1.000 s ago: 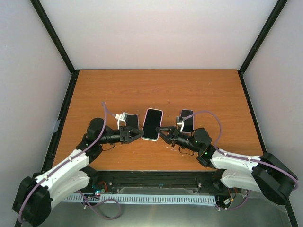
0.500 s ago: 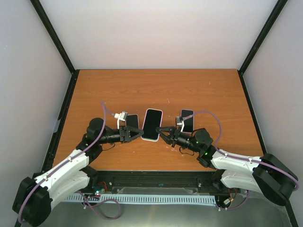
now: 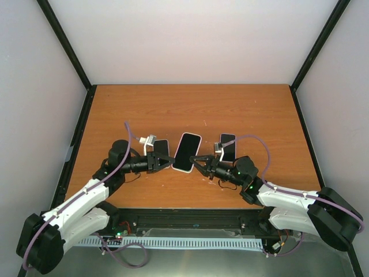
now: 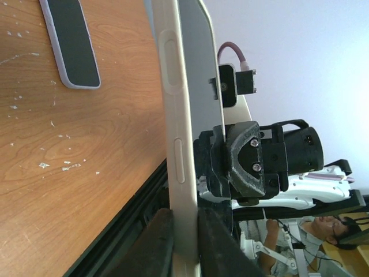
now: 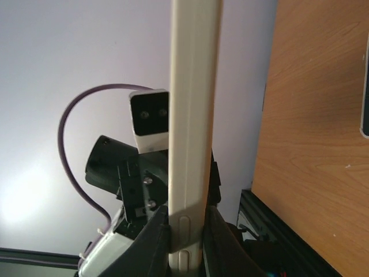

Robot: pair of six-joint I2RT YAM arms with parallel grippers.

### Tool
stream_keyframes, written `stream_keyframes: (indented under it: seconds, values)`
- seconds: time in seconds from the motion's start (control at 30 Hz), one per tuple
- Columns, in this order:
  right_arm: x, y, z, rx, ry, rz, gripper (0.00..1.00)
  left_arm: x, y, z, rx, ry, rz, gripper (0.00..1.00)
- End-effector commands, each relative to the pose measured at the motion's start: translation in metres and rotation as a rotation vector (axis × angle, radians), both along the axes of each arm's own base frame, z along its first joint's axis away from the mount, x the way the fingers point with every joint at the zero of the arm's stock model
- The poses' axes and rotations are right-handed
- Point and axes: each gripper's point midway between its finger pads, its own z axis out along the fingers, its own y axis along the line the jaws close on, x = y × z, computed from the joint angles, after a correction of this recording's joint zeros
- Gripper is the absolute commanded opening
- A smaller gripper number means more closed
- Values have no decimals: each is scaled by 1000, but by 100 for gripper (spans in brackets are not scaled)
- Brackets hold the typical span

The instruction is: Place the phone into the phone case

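**A:** An orange-brown table [image 3: 190, 109], white walls and a black frame all round. Where's the phone?

**B:** Between the two arms, near the front middle of the table. The phone [image 3: 185, 151] lies dark screen up. It looks seated inside the cream phone case [image 4: 176, 115], whose side with the button covers shows in the left wrist view.

**A:** And the pincers?

**B:** Both are clenched. The left gripper [image 3: 170, 163] pinches one lower edge of the phone case and the right gripper [image 3: 195, 161] pinches the opposite edge. Each wrist view shows two fingers tight on the cream rim.

**A:** Why from both sides?

**B:** My guess is that squeezing opposite edges presses the rim over the phone and stops it sliding. It seems raised off the wood, though I can't be sure.

**A:** Anything else around?

**B:** Another handset [image 4: 72, 46] lies flat on the table, apart from the held one.

**A:** Finished, then?

**B:** Nearly, I'd judge. Whether every corner has snapped in, I cannot tell.
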Motion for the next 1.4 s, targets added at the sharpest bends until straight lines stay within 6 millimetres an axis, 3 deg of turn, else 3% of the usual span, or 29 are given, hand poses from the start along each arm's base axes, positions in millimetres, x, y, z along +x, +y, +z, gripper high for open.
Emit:
stream_keyframes:
  seconds: [0.0, 0.2, 0.27, 0.4, 0.6, 0.8, 1.2, 1.37]
  values:
    - [-7, 7, 27, 35, -89, 52, 10, 6, -1, 26, -14, -103, 4, 22]
    - [-18, 12, 34, 21, -155, 126, 9, 9, -3, 33, 7, -152, -6, 55]
    - [-23, 14, 39, 24, -182, 157, 10, 11, -5, 29, 17, -143, -18, 56]
    - [-30, 20, 44, 11, -214, 209, 11, 11, -10, 25, -5, -126, -54, 43]
    - [-28, 21, 27, -80, -177, 201, 16, 11, -12, 32, -35, -142, -64, 18]
    - [-27, 16, 18, -114, -142, 157, 38, 19, -11, 34, -37, -148, -19, 1]
    - [-35, 18, 8, -124, -112, 150, 46, 37, -13, 47, -103, -143, 52, 0]
    - [-40, 20, 4, -123, -101, 164, 43, 40, -11, 50, -117, -146, 77, 0]
